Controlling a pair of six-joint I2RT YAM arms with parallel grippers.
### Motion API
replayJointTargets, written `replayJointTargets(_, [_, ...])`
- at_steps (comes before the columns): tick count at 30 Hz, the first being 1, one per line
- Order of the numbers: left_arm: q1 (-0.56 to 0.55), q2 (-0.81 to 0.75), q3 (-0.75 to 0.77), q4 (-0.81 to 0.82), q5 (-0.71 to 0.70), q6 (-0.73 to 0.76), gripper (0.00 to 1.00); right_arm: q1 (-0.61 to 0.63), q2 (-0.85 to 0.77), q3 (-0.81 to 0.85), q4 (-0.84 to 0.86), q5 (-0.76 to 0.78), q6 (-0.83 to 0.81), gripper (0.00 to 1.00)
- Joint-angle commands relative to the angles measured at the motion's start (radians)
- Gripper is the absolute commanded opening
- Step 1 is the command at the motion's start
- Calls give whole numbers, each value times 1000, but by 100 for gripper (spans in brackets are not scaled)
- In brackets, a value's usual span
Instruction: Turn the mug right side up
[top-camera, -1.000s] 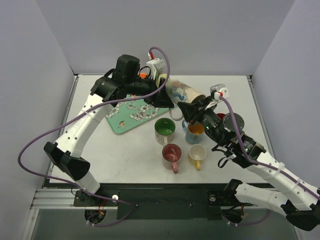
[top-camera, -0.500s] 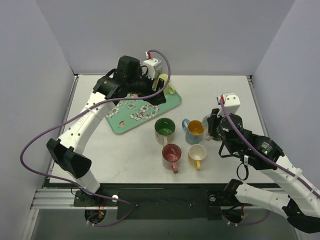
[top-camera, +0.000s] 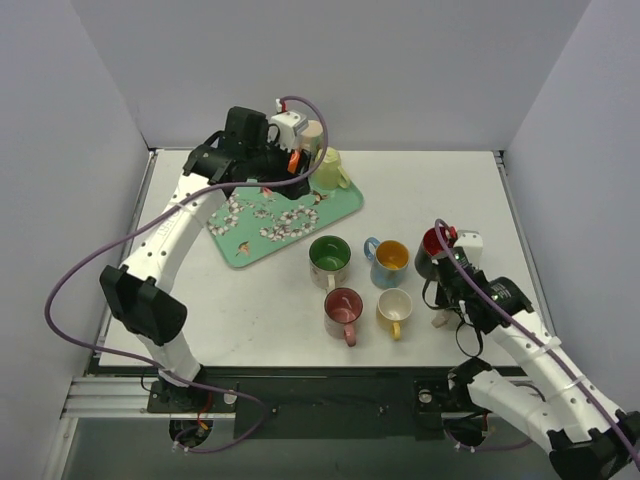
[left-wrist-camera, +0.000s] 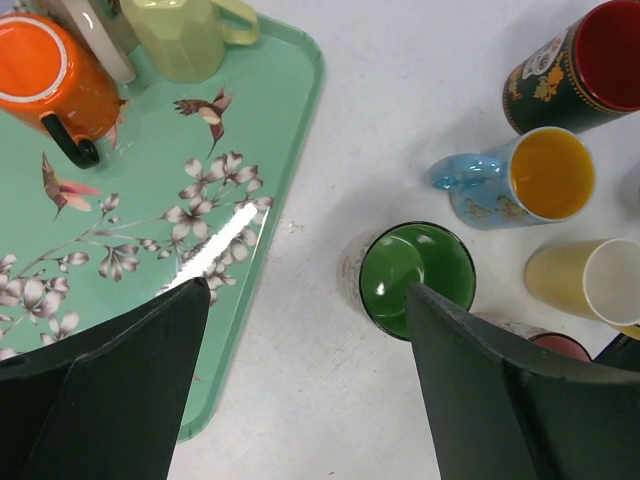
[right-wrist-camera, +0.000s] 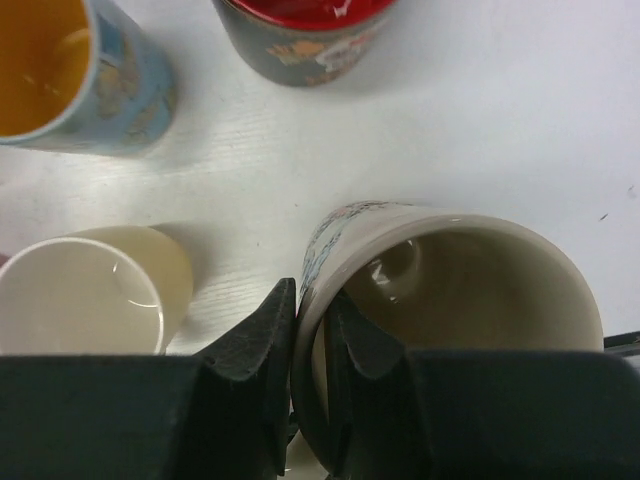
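Observation:
The cream mug with a flower print (right-wrist-camera: 450, 270) is mouth up in the right wrist view, its inside empty. My right gripper (right-wrist-camera: 310, 295) is shut on its rim, one finger (right-wrist-camera: 255, 340) outside the wall and one inside. I cannot tell whether its base touches the table. In the top view the right gripper (top-camera: 445, 305) is just right of the yellow mug (top-camera: 395, 306), and the wrist mostly hides the held mug. My left gripper (left-wrist-camera: 308, 290) is open and empty, high over the tray's (left-wrist-camera: 300, 130) right edge, and it also shows in the top view (top-camera: 290, 168).
Upright mugs stand mid-table: green (top-camera: 329, 258), blue (top-camera: 388, 262), pink (top-camera: 343, 310) and a dark one with a red inside (top-camera: 432, 252). On the green flowered tray (top-camera: 250, 240) are an upside-down orange mug (left-wrist-camera: 55, 80) and a pale yellow-green one (left-wrist-camera: 185, 35).
My right gripper carried the cream mug from the air near the tray, turning it mouth up, then down to the right of the yellow mug. My left gripper opened wider and drew back over the tray.

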Motion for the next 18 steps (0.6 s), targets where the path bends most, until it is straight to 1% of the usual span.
replayJointTargets(1, [30, 36, 14, 42, -14, 28, 90, -144, 5, -84, 204, -179, -13, 0])
replayJointTargets(2, [35, 45, 11, 48, -14, 36, 90, -178, 13, -100, 223, -204, -8, 0])
replayJointTargets(3, [43, 51, 6, 52, -17, 39, 90, -189, 22, -135, 267, -232, -5, 0])
replayJointTargets(6, [53, 98, 15, 59, -28, 72, 90, -226, 70, -174, 321, -276, 1, 0])
replayJointTargets(10, [59, 183, 57, 65, -68, 112, 90, -233, 108, -180, 326, -272, -4, 0])
replayJointTargets(12, [59, 229, 70, 97, -94, 135, 89, -236, 114, -175, 304, -258, -5, 0])
replayJointTargets(13, [61, 249, 86, 115, -120, 154, 89, -237, 116, -165, 295, -252, -4, 4])
replayJointTargets(14, [66, 288, 112, 123, -145, 157, 89, -237, 111, -151, 275, -250, -4, 15])
replayJointTargets(15, [72, 331, 126, 138, -183, 154, 89, -237, 107, -143, 266, -249, -4, 35])
replayJointTargets(16, [87, 356, 167, 146, -201, 145, 88, -237, 96, -129, 246, -240, -4, 42])
replayJointTargets(17, [95, 406, 187, 152, -238, 125, 87, -235, 87, -122, 234, -232, -1, 53])
replayJointTargets(18, [111, 427, 230, 160, -254, 117, 86, -233, 73, -105, 208, -217, -2, 61])
